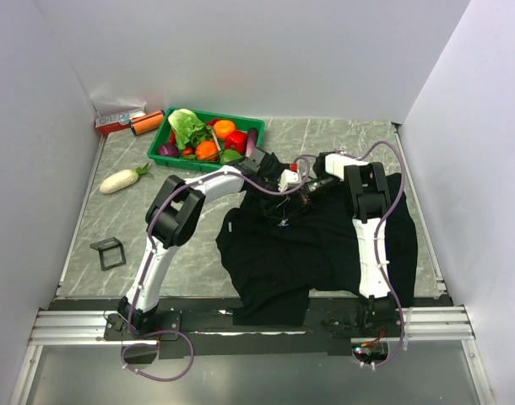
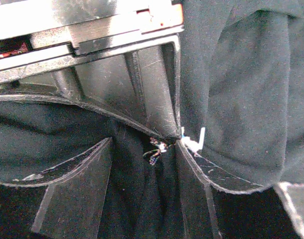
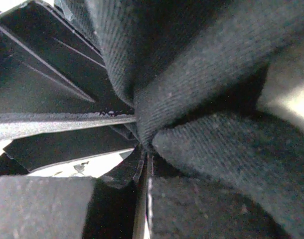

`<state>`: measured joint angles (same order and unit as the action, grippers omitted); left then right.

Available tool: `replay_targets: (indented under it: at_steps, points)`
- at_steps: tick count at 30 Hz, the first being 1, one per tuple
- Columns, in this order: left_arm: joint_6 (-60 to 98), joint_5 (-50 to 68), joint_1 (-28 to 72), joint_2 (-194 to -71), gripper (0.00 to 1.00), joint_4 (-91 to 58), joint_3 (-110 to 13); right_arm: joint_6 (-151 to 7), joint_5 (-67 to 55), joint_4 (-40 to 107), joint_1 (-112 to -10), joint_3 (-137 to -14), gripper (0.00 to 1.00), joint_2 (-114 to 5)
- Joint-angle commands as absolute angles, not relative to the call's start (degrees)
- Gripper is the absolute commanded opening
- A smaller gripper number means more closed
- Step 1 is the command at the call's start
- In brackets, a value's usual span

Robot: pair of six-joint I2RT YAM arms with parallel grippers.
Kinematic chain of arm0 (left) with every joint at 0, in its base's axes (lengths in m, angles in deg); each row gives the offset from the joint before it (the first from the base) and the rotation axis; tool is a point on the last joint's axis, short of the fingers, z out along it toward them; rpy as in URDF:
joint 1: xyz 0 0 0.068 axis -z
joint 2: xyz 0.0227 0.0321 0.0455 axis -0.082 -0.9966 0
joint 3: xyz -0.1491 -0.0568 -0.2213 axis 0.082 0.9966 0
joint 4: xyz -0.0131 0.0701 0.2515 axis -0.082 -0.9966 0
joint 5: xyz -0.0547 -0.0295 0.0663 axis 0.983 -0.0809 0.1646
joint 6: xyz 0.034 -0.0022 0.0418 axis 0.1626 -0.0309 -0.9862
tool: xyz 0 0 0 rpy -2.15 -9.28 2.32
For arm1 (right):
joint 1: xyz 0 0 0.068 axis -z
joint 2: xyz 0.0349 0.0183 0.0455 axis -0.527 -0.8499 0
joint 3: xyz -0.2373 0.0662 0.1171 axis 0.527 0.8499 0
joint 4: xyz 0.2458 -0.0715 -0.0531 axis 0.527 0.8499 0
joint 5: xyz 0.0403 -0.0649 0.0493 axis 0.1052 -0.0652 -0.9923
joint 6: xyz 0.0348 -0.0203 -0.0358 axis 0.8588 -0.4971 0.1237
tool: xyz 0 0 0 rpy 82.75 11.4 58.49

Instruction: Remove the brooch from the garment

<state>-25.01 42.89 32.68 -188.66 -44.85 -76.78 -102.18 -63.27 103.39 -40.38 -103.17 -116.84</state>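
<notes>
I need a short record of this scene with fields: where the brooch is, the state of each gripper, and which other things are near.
brooch: tiny sparkly pin on the black garment, not yet removed
left gripper: open, straddling the brooch
right gripper: shut on the garment, pinching a fold beside the brooch
other things: green tray of vegetables beyond the garment; white radish to its left

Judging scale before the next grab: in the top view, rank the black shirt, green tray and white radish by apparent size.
1. black shirt
2. green tray
3. white radish
No close calls.
</notes>
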Motion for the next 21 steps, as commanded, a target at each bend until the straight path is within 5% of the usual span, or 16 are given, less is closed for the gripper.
replay_targets:
  at_steps: [1,8,21]
  points:
    - [-28.1,32.6,34.1,-188.5,0.57,-44.7,-72.4,-99.0,-61.6,105.1,-40.1,-104.4,0.00,-118.8]
    - [-21.0,27.5,34.8,-187.9,0.55,-38.4,-70.9,-98.8,-60.6,104.8,-40.2,-104.3,0.00,-118.4]
    - [-19.4,42.9,31.3,-183.6,0.60,-47.2,-77.9,-99.1,-61.1,104.8,-40.2,-104.0,0.00,-118.3]
